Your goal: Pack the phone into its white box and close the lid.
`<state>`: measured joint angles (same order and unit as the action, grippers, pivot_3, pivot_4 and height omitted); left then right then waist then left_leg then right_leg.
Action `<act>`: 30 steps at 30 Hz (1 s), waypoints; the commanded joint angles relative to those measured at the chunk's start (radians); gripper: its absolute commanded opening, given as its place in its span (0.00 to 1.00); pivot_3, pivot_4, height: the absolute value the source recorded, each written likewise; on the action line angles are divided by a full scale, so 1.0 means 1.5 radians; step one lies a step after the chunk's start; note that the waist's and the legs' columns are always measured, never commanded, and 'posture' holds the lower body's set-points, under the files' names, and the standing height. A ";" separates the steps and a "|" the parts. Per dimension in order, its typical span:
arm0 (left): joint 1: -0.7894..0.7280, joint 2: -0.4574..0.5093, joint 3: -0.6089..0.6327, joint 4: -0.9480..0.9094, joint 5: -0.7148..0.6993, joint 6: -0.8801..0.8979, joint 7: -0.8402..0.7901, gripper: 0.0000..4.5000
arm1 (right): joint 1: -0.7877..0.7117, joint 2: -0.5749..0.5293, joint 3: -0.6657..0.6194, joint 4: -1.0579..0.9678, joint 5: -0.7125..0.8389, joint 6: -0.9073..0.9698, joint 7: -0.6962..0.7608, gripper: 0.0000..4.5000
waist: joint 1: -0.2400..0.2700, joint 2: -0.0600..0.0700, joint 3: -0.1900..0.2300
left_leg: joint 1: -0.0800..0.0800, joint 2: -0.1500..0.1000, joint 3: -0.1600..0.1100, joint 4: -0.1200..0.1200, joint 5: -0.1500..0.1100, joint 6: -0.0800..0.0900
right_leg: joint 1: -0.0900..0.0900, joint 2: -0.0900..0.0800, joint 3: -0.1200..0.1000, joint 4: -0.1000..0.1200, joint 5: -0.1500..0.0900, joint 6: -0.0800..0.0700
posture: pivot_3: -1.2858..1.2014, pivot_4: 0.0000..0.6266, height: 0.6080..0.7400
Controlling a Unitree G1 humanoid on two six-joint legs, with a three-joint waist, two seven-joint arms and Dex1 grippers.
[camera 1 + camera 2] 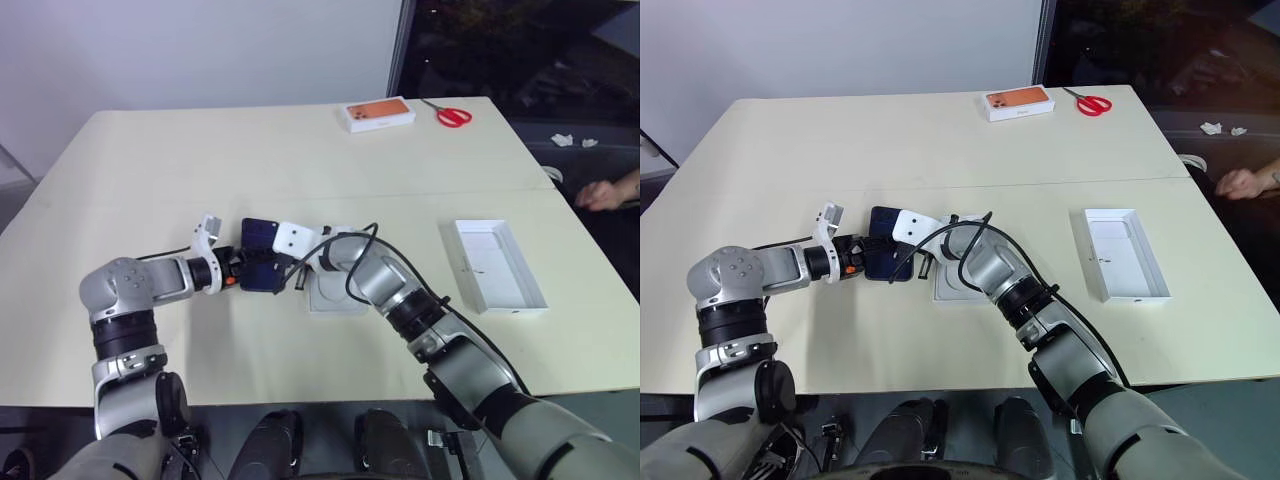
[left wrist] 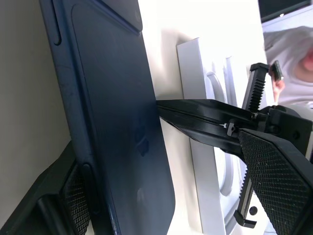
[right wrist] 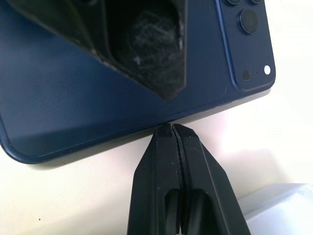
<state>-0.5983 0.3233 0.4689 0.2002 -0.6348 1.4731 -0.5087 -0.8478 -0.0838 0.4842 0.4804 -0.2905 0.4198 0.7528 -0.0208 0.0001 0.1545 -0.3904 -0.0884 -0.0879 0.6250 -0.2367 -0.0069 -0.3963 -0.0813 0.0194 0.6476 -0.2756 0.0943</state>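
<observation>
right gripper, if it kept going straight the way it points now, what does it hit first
Probably the phone: the shut right gripper has its tips at the phone's long edge, touching or almost. One finger of the left gripper lies across the phone's back just beyond.

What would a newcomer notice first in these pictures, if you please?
Both grippers meet mid-table around the phone: the left gripper stands open astride it, while the right gripper, shut, presses its tips against the phone's edge. The lid lies open-side up to the right, and red scissors lie at the far edge.
</observation>
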 commanded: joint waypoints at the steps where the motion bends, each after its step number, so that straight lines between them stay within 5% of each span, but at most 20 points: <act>1: 0.029 0.007 -0.011 0.018 -0.003 0.006 0.002 0.78 | -0.008 0.004 0.003 -0.010 0.002 -0.006 0.003 0.00 | 0.000 0.000 0.000 | 0.000 0.000 0.000 0.000 0.000 0.000 | 0.000 0.000 0.000 0.000 0.000 0.000 | 0.52 0.24 1.00; 6: 0.038 0.007 0.002 0.033 -0.021 0.007 -0.004 0.22 | -0.007 0.002 0.004 -0.015 0.001 -0.006 0.004 0.00 | 0.000 -0.001 0.000 | 0.000 0.000 0.000 -0.001 0.000 0.000 | -0.001 0.000 0.000 0.000 0.000 0.000 | 0.52 0.24 1.00; 16: 0.061 0.006 0.008 0.041 -0.048 0.011 -0.006 0.22 | -0.002 -0.001 0.005 -0.022 0.001 -0.004 0.006 0.00 | 0.000 -0.004 0.002 | 0.000 0.000 0.000 -0.002 0.001 -0.001 | -0.001 0.000 0.000 0.000 0.000 0.000 | 0.52 0.24 1.00; 21: 0.064 -0.002 0.031 0.044 -0.070 0.017 0.003 0.01 | 0.001 -0.003 0.000 -0.030 0.006 -0.003 0.006 0.00 | 0.000 -0.004 0.002 | 0.000 0.000 0.000 -0.002 0.001 -0.001 | -0.001 0.000 0.000 -0.001 0.000 0.000 | 0.52 0.24 1.00; 30: 0.091 0.019 0.050 0.049 -0.115 -0.002 -0.030 0.01 | 0.014 0.023 -0.145 -0.156 0.201 0.097 0.073 0.00 | -0.006 -0.004 0.002 | -0.001 0.001 0.001 -0.004 0.001 -0.002 | -0.002 0.000 0.001 0.000 0.000 0.000 | 0.52 0.24 1.00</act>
<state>-0.4821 0.3472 0.5331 0.2552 -0.7986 1.4705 -0.5552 -0.8111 -0.0650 0.3004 0.3215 -0.0565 0.5359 0.8411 -0.0293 -0.0060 0.1580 -0.3917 -0.0867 -0.0874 0.6188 -0.2349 -0.0097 -0.4002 -0.0804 0.0214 0.6469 -0.2756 0.0942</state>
